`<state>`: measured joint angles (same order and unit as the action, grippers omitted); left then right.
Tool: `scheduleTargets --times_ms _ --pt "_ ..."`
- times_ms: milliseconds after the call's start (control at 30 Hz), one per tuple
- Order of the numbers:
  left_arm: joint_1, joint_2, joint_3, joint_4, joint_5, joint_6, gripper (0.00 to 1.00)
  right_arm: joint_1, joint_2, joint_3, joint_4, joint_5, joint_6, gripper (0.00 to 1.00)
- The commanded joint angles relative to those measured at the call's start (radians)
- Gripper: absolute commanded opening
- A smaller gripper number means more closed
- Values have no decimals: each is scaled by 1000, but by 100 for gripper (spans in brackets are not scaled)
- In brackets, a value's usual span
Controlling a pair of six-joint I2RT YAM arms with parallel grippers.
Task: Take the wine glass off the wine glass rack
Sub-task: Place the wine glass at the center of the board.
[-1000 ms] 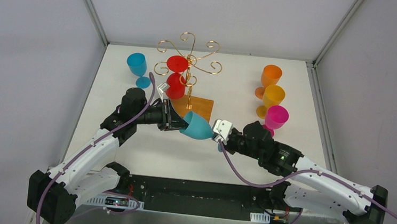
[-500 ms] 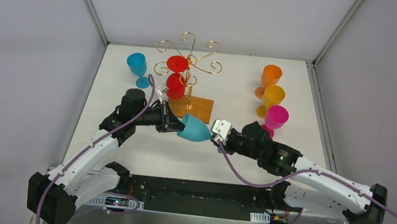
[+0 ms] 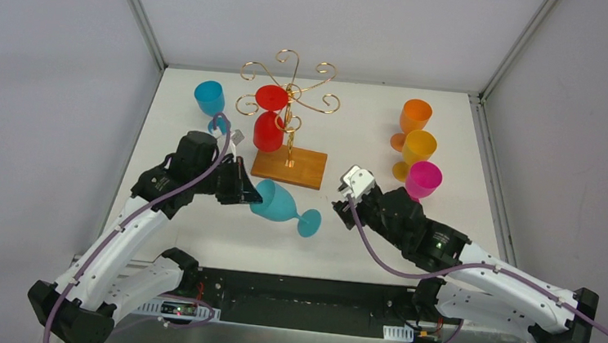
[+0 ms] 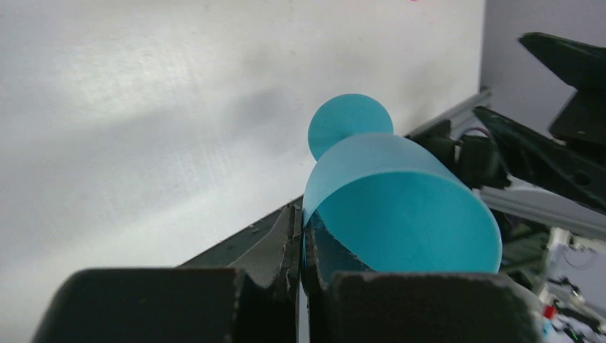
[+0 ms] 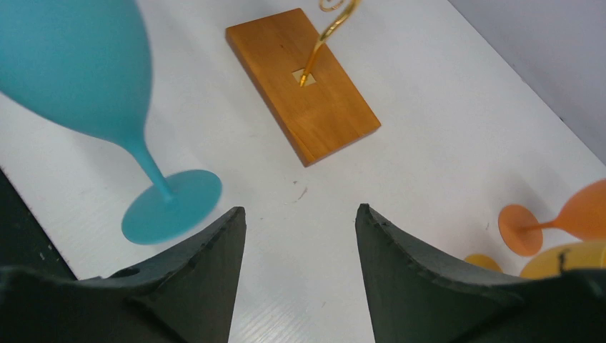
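A teal wine glass (image 3: 275, 203) lies tilted on its side in front of the wine glass rack (image 3: 291, 93), off the gold wire arms. My left gripper (image 3: 246, 193) is shut on its rim; in the left wrist view the pads (image 4: 291, 239) pinch the thin wall of the bowl (image 4: 400, 200). The foot (image 3: 308, 223) points toward my right gripper (image 3: 342, 209), which is open and apart from it. In the right wrist view the right gripper (image 5: 300, 211) has only table between its fingers, with the teal foot (image 5: 171, 207) to their left. A red glass (image 3: 269, 129) hangs on the rack.
The rack's wooden base (image 3: 289, 167) sits just behind the teal glass. A blue glass (image 3: 209, 98) stands at the back left. Orange (image 3: 415, 115), yellow (image 3: 419, 148) and pink (image 3: 423, 179) glasses stand in a row at the right, close to my right arm.
My right gripper let go of the teal glass's foot end, opened and pulled back to the right. My left gripper shut on the rim and carried the glass left and toward me.
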<state>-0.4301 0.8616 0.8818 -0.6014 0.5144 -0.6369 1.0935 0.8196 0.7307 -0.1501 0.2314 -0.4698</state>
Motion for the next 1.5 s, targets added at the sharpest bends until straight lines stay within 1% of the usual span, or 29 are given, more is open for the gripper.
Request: scheduleTargets --times_ms 0,100,200,333,533,600,700,867,933,1067,1233,1300,1467 --pt "8 3 106 -222 -222 124 0 -8 -2 15 50 221 113 61" --pt "10 28 163 -318 -329 164 0 -9 14 14 46 259 146 61" --pt "22 50 214 -374 -428 203 0 -10 36 28 22 280 196 61" --pt "83 86 258 -423 -501 251 0 -14 69 64 -28 312 285 63" --pt "241 130 321 -446 -508 321 0 -20 97 91 -74 318 369 63" --pt "255 153 348 -450 -567 323 0 -21 95 89 -73 319 399 63" --pt "265 203 381 -447 -638 311 0 -20 85 61 -29 299 443 63" --pt "293 292 412 -422 -719 290 0 -21 64 21 45 308 563 63" --pt "308 322 422 -405 -734 276 0 -20 54 4 67 301 573 63" --pt "349 373 472 -382 -765 266 0 -22 44 6 29 330 620 63" --pt "418 454 539 -352 -742 263 0 -22 15 -1 -14 294 658 64" --pt "422 496 565 -340 -729 261 0 -22 1 -3 -33 291 673 64" --pt "478 578 603 -298 -725 252 0 -21 -48 -22 -57 282 695 65"
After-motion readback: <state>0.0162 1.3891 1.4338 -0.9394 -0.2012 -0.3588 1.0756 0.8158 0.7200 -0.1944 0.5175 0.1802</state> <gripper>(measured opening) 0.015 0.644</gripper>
